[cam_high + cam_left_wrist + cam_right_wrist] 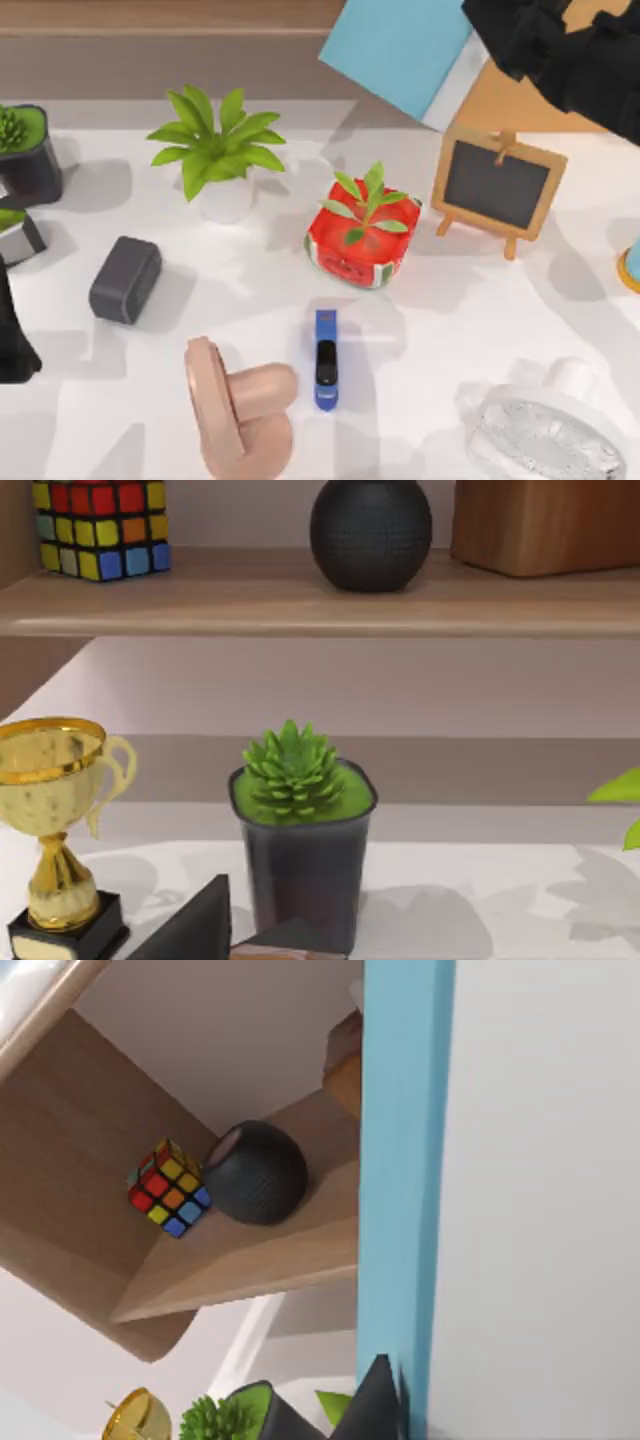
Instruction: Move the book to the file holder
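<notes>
Right gripper clamped on book, held aloft far right above desk. Lift done; file holder placement left, apparently. Left arm parked, near left.

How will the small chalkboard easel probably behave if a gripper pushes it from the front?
The chalkboard easel stands upright on thin wooden legs, so it would probably tip backward, not slide. Its slim frame suggests it is light and rigid. The right gripper, carrying the book, is nearby.
</notes>
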